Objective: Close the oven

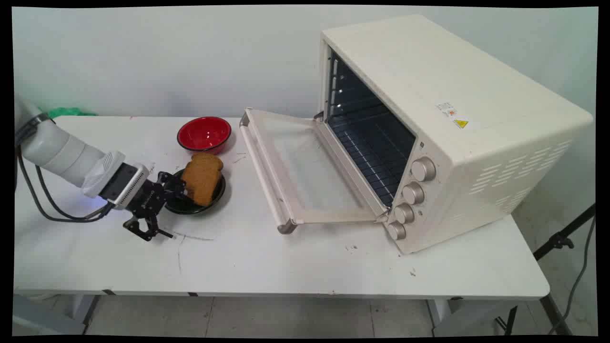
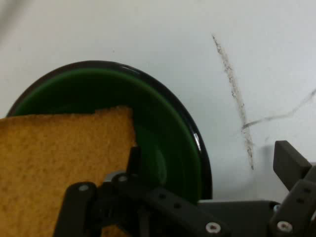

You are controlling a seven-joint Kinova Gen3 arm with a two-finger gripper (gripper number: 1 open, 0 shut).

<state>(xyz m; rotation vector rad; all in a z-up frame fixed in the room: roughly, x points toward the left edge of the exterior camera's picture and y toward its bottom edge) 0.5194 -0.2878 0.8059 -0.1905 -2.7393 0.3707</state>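
Note:
A brown slice of bread (image 1: 202, 177) stands tilted in a dark green plate (image 1: 180, 206) on the left part of the table. My gripper (image 1: 174, 209) comes in low from the left and is open at the plate's near rim. In the hand view the bread (image 2: 54, 158) lies left of my left finger (image 2: 133, 157), which is right beside the slice's edge. The plate's rim (image 2: 192, 133) and bare table lie between the fingers; the other finger (image 2: 290, 163) is over the table outside the plate. Nothing is held.
A red bowl (image 1: 204, 133) stands just behind the plate. A cream toaster oven (image 1: 448, 128) fills the right half of the table, its glass door (image 1: 298, 171) folded down flat toward the plate. Black cables (image 1: 43, 200) hang under the arm.

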